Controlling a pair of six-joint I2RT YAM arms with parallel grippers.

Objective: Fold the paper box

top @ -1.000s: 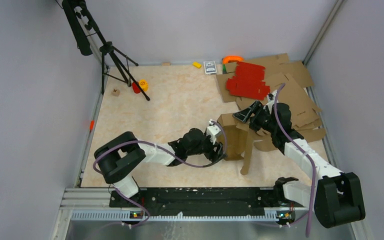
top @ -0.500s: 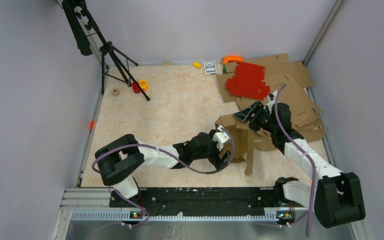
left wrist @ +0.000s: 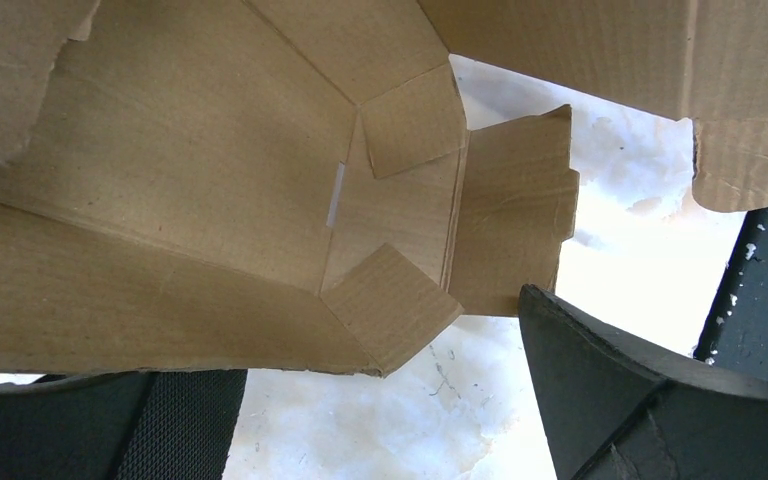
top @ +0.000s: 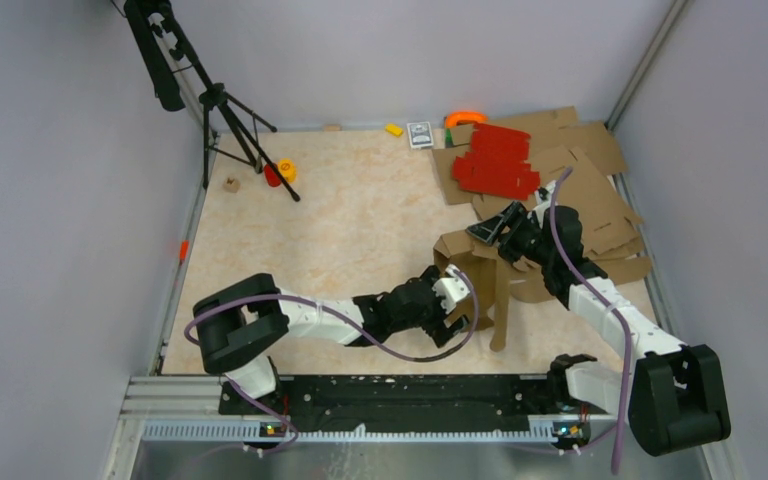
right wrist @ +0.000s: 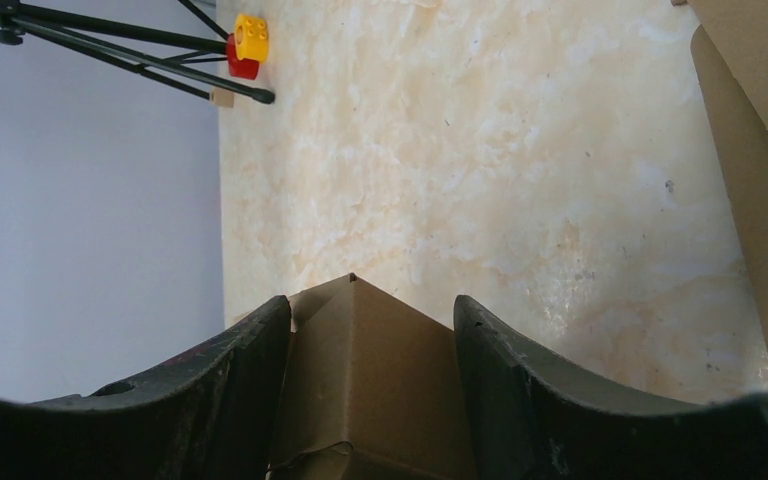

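Note:
The paper box (top: 468, 262) is a plain brown, partly folded piece standing right of the table's middle. A long flap (top: 500, 305) hangs from it toward the near edge. My right gripper (top: 492, 230) is part open around the box's top corner. In the right wrist view the gripper (right wrist: 370, 305) has that corner (right wrist: 375, 390) between both fingers. My left gripper (top: 457, 318) is low at the box's near side. In the left wrist view the gripper (left wrist: 380, 400) is open, with the box's creased panels and small flaps (left wrist: 390, 300) just above the gap and only table between the fingers.
Red cardboard sheets (top: 495, 160) lie on larger flat brown sheets (top: 585, 185) at the back right. A black tripod (top: 225, 110) stands back left with a yellow-and-red block (top: 282, 170) and a small wooden cube (top: 230, 184) by its legs. Small items (top: 420, 133) line the back wall.
My left gripper's fingers have barely moved along the box's side, and its jaws have opened wider. The right gripper stays around the box top.

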